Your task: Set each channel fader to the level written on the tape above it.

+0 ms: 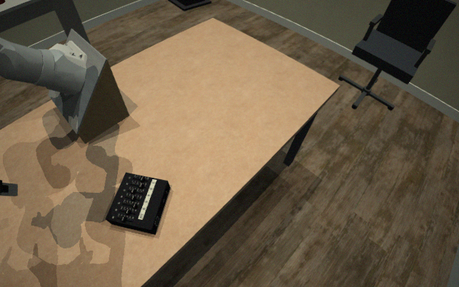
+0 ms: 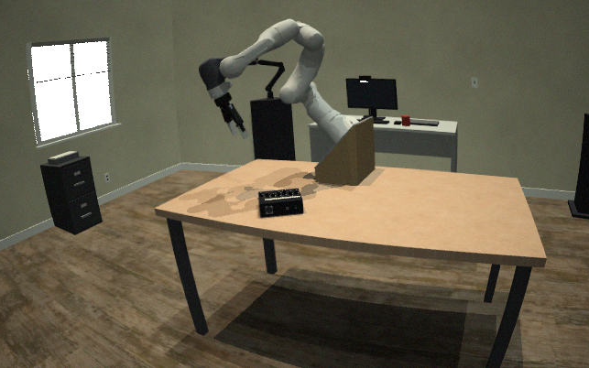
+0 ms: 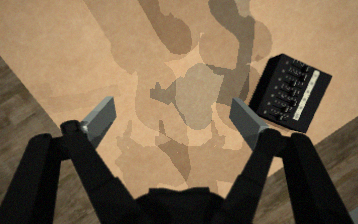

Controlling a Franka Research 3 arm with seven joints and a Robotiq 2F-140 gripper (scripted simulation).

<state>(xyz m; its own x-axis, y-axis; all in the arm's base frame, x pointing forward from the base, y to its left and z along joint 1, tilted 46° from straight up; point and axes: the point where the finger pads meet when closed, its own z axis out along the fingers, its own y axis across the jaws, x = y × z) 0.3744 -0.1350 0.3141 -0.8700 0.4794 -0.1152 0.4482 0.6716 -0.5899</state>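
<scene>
The lighting desk [image 1: 138, 203] is a small black box with a row of faders and a pale tape strip [image 1: 147, 199] along one side. It stands flat on the table near the front edge. It also shows in the exterior view [image 2: 280, 202] and at the right of the wrist view [image 3: 291, 92]. The fader caps and tape numbers are too small to read. My gripper [image 2: 237, 125] hangs high above the table's left end, well away from the desk. In the wrist view the gripper [image 3: 172, 115] is wide open with nothing between its fingers.
A tan wedge-shaped block [image 2: 347, 153] carries the arm's base at the back of the table. The table edge runs close to the desk [image 1: 195, 228]. An office chair [image 1: 399, 46] stands on the floor beyond the table's far end.
</scene>
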